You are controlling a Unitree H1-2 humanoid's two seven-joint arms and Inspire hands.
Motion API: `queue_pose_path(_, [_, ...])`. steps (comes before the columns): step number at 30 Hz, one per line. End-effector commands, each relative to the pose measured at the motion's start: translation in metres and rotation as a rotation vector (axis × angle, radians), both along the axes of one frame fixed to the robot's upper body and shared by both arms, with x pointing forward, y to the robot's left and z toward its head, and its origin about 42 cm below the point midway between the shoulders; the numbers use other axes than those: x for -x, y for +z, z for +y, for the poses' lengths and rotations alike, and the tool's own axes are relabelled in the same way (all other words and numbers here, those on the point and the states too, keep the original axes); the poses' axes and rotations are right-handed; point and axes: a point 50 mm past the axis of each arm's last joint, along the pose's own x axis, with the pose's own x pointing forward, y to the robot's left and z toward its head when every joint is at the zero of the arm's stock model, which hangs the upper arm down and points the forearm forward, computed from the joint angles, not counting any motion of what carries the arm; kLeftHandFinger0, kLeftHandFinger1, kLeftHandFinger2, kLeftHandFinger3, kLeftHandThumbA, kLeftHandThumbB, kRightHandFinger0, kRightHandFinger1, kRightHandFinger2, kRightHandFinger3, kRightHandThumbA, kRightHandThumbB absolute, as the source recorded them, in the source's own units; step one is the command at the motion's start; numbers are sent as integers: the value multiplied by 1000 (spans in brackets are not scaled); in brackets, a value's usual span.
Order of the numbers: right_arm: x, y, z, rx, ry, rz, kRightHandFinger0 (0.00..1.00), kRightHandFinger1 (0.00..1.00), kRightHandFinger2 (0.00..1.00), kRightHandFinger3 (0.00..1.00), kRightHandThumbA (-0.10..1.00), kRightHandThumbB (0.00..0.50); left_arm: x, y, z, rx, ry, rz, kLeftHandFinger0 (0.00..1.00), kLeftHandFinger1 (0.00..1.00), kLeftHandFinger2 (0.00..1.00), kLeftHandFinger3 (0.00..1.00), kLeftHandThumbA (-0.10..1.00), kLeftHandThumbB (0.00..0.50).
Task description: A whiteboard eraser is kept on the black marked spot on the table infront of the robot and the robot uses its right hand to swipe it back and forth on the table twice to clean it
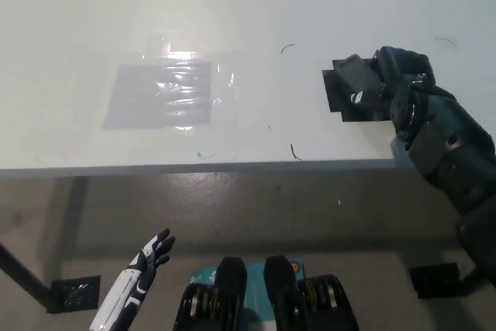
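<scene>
The black right hand (pixel 391 87) is clamped on the whiteboard eraser (pixel 355 84) over the black marked spot (pixel 341 102) at the table's (pixel 248 5) right near side, so swiping looks under way, while the white left hand (pixel 151 257) rests low, fingers apart.

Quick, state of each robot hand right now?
Left robot hand: open, holding nothing, low beside the table.
Right robot hand: shut on the dark rectangular whiteboard eraser.
</scene>
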Motion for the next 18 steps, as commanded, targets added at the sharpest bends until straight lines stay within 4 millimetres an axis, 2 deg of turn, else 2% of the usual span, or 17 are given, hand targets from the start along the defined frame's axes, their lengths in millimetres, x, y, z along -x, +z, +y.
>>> queue_pose_path(1, [-1,5,28,11,53,-12,268,289,371,645,784,299,2,6,2,11,-23,-41,1000,1000,1000,1000,1000,393])
queue_pose_path(2, [-2,12,38,-4,73,-22,293,279,345,659,777,298,2,6,2,3,-25,-42,1000,1000,1000,1000,1000,383])
queue_pose_path(4, [-3,18,47,-10,91,-29,222,229,324,657,782,299,3,6,2,2,-26,-40,1000,1000,1000,1000,1000,374])
queue_pose_path(5, [-4,27,64,-27,123,-48,40,42,165,552,767,294,3,5,2,6,-29,-37,1000,1000,1000,1000,1000,380])
queue_pose_path(6, [-4,30,72,-39,138,-61,8,8,122,507,762,294,3,5,1,6,-29,-37,1000,1000,1000,1000,1000,383])
queue_pose_path(7, [-4,33,81,-49,152,-65,0,0,59,377,763,301,4,3,-1,5,-32,-38,1000,1000,1000,1000,1000,397])
queue_pose_path(8, [-3,39,95,-48,188,-85,0,0,37,329,790,313,4,3,-1,2,-32,-38,1000,1000,1000,1000,1000,407])
queue_pose_path(9, [-2,42,106,-48,210,-96,0,16,43,264,814,323,4,3,-2,2,-31,-38,1000,1000,1000,1000,1000,409])
queue_pose_path(11, [1,54,133,-50,257,-107,0,68,86,214,839,318,2,4,-2,12,-30,-40,1000,1000,1000,1000,1000,416])
queue_pose_path(12, [4,61,151,-61,280,-107,0,74,109,229,820,319,2,4,-2,15,-31,-41,1000,1000,1000,1000,1000,422])
queue_pose_path(13, [7,65,165,-65,293,-105,25,121,162,375,815,324,1,5,-2,15,-30,-38,1000,1000,1000,1000,1000,433])
queue_pose_path(14, [9,67,174,-66,306,-106,30,133,179,413,813,325,1,5,-3,16,-29,-36,1000,1000,1000,1000,1000,435])
queue_pose_path(15, [15,69,190,-86,332,-110,13,127,185,354,768,325,1,6,-2,5,-30,-39,1000,1000,1000,1000,1000,445])
queue_pose_path(18, [20,68,202,-83,363,-116,0,125,202,332,773,328,-1,8,-1,6,-33,-45,1000,1000,1000,1000,1000,445])
